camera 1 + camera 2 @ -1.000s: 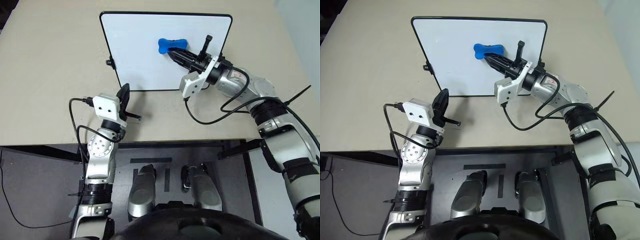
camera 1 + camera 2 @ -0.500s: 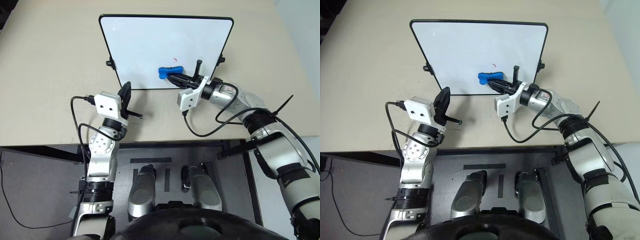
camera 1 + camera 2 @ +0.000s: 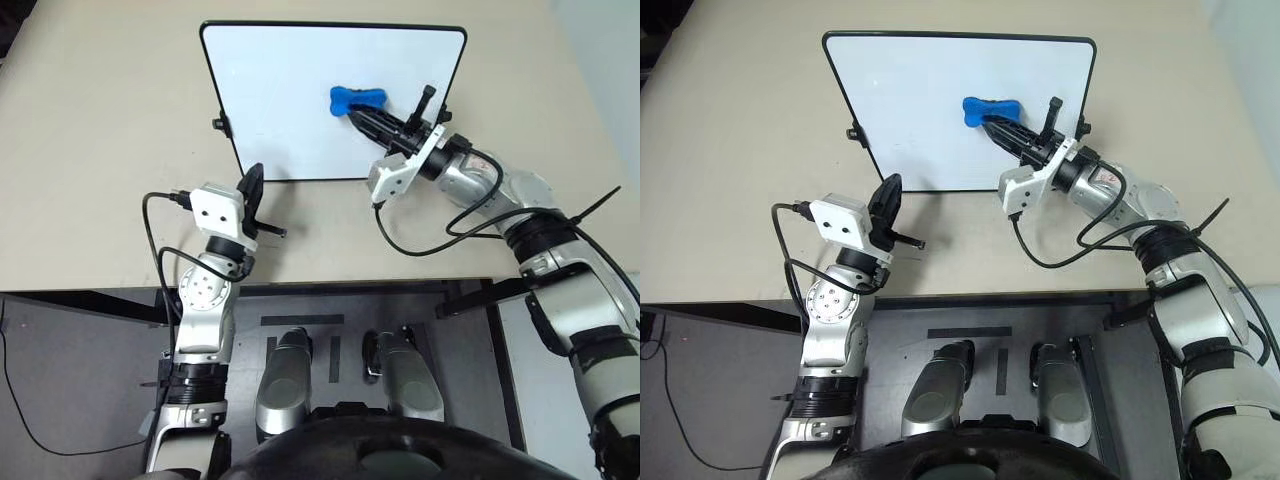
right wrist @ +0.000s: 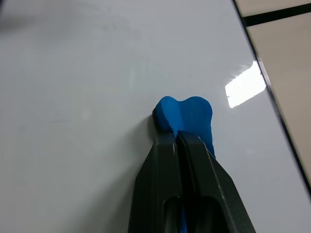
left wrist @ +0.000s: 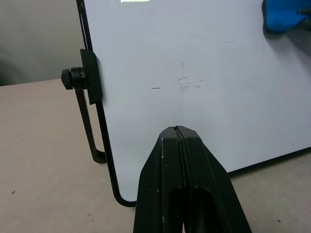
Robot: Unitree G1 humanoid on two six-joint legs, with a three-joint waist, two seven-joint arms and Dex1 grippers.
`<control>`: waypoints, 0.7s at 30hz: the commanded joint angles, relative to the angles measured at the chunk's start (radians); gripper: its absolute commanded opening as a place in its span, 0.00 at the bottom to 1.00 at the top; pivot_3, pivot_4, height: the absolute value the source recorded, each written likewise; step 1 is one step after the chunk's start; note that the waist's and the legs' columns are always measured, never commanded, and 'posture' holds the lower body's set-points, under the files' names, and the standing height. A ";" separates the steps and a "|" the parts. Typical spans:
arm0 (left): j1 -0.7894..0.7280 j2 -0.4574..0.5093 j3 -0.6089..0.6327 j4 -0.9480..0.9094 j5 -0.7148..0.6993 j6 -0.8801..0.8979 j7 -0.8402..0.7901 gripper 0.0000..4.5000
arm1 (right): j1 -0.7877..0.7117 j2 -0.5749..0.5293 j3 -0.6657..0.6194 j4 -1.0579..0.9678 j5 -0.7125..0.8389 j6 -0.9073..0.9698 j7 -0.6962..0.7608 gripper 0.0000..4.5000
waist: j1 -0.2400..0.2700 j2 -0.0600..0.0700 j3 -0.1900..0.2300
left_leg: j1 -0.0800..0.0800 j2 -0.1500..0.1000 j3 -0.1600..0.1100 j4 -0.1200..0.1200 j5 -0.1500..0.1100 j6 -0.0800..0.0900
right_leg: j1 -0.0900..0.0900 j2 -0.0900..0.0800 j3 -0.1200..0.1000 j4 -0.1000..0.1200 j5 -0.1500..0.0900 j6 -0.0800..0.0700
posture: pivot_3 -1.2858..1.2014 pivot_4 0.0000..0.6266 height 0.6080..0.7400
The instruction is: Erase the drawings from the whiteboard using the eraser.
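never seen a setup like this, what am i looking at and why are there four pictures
This is a humanoid robot with two arms, each ending in a two-fingered black gripper. The two wide pictures come from cameras in its head, looking down over its arms. The two close-ups come from cameras on its wrists, looking along the fingers. On the beige table stands a whiteboard, propped up. The right gripper is shut on a blue eraser, pressing it against the board. The left gripper, shut and holding nothing, hangs near the board's lower corner. Only faint smudges show on the board.
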 commanded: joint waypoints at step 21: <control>0.012 0.014 0.005 -0.042 -0.010 -0.005 -0.014 0.00 | 0.273 -0.065 -0.073 -0.296 0.490 0.108 0.513 0.01 | 0.000 0.000 0.000 | -0.003 0.000 0.002 0.000 0.001 0.001 | 0.001 0.000 0.000 -0.003 -0.004 0.006 | 0.52 0.24 1.00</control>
